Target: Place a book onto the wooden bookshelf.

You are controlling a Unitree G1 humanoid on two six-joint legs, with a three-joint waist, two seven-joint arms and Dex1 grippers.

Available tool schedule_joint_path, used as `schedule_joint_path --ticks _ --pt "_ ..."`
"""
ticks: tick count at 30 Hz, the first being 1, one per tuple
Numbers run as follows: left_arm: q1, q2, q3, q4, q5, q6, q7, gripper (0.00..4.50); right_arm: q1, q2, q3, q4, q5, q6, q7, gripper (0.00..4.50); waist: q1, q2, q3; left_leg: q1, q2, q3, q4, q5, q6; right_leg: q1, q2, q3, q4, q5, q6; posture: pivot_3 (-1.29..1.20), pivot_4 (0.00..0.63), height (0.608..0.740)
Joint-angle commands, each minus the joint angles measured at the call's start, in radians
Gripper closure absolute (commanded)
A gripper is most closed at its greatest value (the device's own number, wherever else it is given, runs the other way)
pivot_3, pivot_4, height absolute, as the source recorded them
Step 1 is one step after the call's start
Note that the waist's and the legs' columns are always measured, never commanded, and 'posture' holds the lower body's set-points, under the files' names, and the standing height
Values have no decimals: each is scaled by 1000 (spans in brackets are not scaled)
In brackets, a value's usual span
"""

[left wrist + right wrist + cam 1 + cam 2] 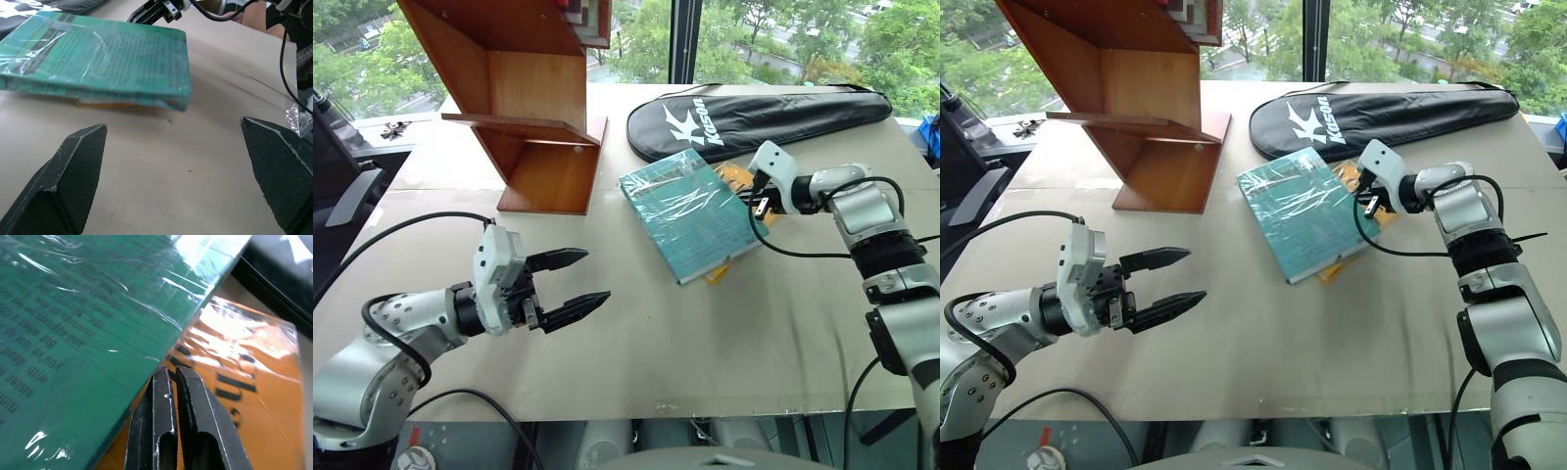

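Teal book (690,212) lies on a yellow book (244,362), right of the wooden bookshelf (533,108); my closed right pincer (171,377) is above its right edge and should wedge under gently, my left pincer (573,284) waiting open.

Light: bright daylight from the windows (744,39) behind the table (636,333).
Shadows: soft, faint.
Glare: white streaks on the book (88,333) wrap.
Focus: right wrist view close and soft.
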State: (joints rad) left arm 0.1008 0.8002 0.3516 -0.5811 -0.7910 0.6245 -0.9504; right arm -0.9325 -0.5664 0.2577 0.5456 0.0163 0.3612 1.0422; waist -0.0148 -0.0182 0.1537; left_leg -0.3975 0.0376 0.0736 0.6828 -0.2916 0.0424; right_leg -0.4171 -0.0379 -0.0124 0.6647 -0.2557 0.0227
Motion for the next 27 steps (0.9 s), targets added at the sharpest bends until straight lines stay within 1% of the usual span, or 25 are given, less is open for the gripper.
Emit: schedule_joint_path --ticks 1,4,7,8,9,10,11,12,13,14,16,18,20,22,25,27 --pt "1 6 19 -22 -12 -23 -2 0 24 -8 -20 -84 10 28 11 4477 2 0 0 0 0 0 0 0 0 0 0 0 0 0 0 0 150 740" --pt "-5 6 14 -10 -7 -14 9 0 52 -18 -36 -125 11 38 -1 4477 2 0 0 0 0 0 0 0 0 0 -1 -1 -1 0 0 0 150 740" --pt "-20 -3 6 11 -45 65 74 0 103 -91 -94 -171 22 -34 -1 4477 8 0 0 0 0 -1 0 0 0 0 -1 -1 -1 0 0 0 150 740" --pt "-28 -10 7 17 -63 88 97 0 125 -113 -117 -196 35 -46 3 4243 9 0 0 -1 -1 -1 0 0 0 1 -1 -2 -1 0 0 0 150 740" --pt "-33 -14 8 20 -75 102 111 0 139 -125 -131 -215 45 -50 5 3953 10 0 0 -1 -1 -1 0 0 0 1 -1 -2 -1 0 0 0 150 740" --pt "-48 -16 6 37 -109 152 143 0 182 -156 -168 -271 76 -57 26 3643 7 0 0 -1 -1 -1 0 0 0 1 -1 -2 -1 0 0 0 150 740" --pt "-72 -25 6 66 -155 209 182 0 252 -192 -226 -361 144 -60 76 3234 10 0 0 -1 -1 -1 0 0 0 1 -1 -1 -1 0 0 0 150 740" --pt "-119 -30 4 127 -237 311 243 0 346 -225 -321 -482 244 -40 130 2884 20 0 0 -1 -1 -2 0 0 0 1 -1 -2 -1 0 0 0 150 740" --pt "-171 -37 1 195 -320 414 303 0 448 -257 -413 -602 333 -20 173 2448 32 1 0 -1 -1 -3 0 0 0 2 -1 -3 -2 0 0 0 150 740" --pt "-230 -53 0 278 -410 511 379 0 538 -274 -495 -709 409 7 190 2028 32 1 0 -1 0 -4 0 0 0 3 -1 -5 -2 0 1 0 150 740" --pt "-327 -88 6 416 -534 626 498 0 665 -288 -589 -860 515 71 182 985 29 2 0 -1 0 -6 0 0 0 4 -1 -6 -1 -1 1 0 150 740" --pt "-422 -138 5 553 -613 693 599 0 787 -287 -663 -997 597 132 156 73 22 0 -1 1 0 -5 2 0 0 5 -2 -5 0 0 2 0 150 740" --pt "-491 -180 2 653 -653 735 682 0 862 -276 -705 -1087 645 165 105 73 16 -3 -2 3 0 -6 3 0 1 8 -2 -5 0 0 2 0 150 740" --pt "-562 -242 3 762 -677 746 761 0 918 -252 -734 -1167 669 177 40 73 9 -3 -2 5 0 -5 4 0 0 10 -2 -5 1 0 2 0 150 740" --pt "-643 -327 7 888 -664 737 828 0 982 -223 -768 -1249 691 188 -39 73 17 -4 -3 7 -1 -5 5 0 0 10 -1 -4 3 0 2 0 150 740" --pt "-685 -384 8 958 -631 720 849 0 1019 -208 -780 -1289 698 189 -86 73 25 -4 -3 7 -1 -5 5 0 0 10 -1 -4 4 0 2 0 150 740"
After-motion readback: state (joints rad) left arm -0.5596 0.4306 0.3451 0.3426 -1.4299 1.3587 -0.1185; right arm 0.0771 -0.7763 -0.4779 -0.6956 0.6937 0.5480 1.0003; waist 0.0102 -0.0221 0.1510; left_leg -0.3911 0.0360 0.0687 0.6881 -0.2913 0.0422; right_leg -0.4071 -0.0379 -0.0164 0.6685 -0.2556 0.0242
